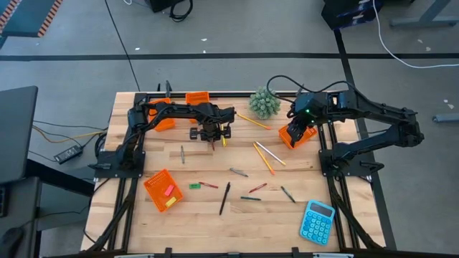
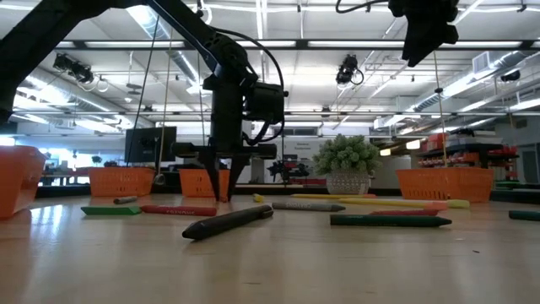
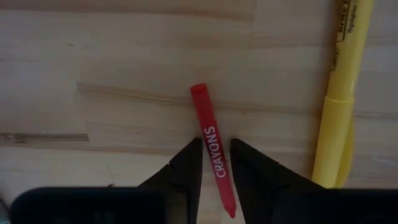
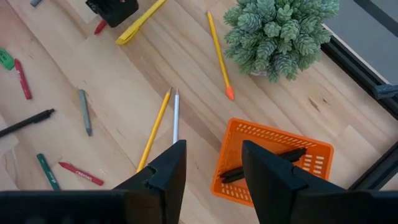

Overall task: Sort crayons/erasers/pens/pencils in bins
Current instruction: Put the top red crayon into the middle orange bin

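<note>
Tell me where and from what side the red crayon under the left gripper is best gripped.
Grip the red crayon across its mid-shaft, from straight above: it lies flat on the table, and the left gripper already straddles it, fingers on either side. The yellow highlighter alongside leaves room.

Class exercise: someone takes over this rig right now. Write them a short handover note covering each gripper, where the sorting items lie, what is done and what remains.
Left gripper: down at the table, fingers straddling a red wax crayon beside a yellow highlighter; not clearly clamped yet.
Right gripper: open, empty, hovering above the orange mesh bin by the small green potted plant.
Done: black pens lie in that bin; small erasers sit in the front-left orange bin.
Left: loose crayons, a black pen and yellow pencils remain across the wooden table.
</note>
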Robot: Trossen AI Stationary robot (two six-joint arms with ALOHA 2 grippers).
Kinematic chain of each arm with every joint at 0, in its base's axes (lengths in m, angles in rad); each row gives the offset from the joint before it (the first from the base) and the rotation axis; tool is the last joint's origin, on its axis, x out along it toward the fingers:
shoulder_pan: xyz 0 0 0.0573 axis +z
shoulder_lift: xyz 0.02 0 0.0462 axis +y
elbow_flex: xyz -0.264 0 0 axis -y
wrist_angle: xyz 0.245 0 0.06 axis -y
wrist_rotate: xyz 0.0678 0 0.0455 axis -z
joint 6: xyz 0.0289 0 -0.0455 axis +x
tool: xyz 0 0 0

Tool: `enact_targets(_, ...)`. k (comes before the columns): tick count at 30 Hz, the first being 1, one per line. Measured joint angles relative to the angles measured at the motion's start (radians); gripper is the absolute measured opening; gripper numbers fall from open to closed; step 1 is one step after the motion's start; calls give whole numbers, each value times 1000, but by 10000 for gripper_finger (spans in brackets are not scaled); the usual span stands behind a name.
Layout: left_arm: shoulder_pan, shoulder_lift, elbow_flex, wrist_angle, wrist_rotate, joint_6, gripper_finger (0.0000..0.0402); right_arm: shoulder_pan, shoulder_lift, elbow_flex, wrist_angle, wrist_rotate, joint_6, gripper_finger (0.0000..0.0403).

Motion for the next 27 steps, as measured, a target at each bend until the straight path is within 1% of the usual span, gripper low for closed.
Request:
enact_targets(11, 0, 0, -1, 0, 17, 34, 57, 0, 0, 0, 3, 0, -7, 161)
enact_targets(19, 0, 1, -1, 1, 26, 39, 56, 0, 0, 0, 3, 0, -7, 161)
enact_targets(27, -2, -10, 18, 6, 50, 109, 49, 0, 0, 0, 4, 11, -25, 161)
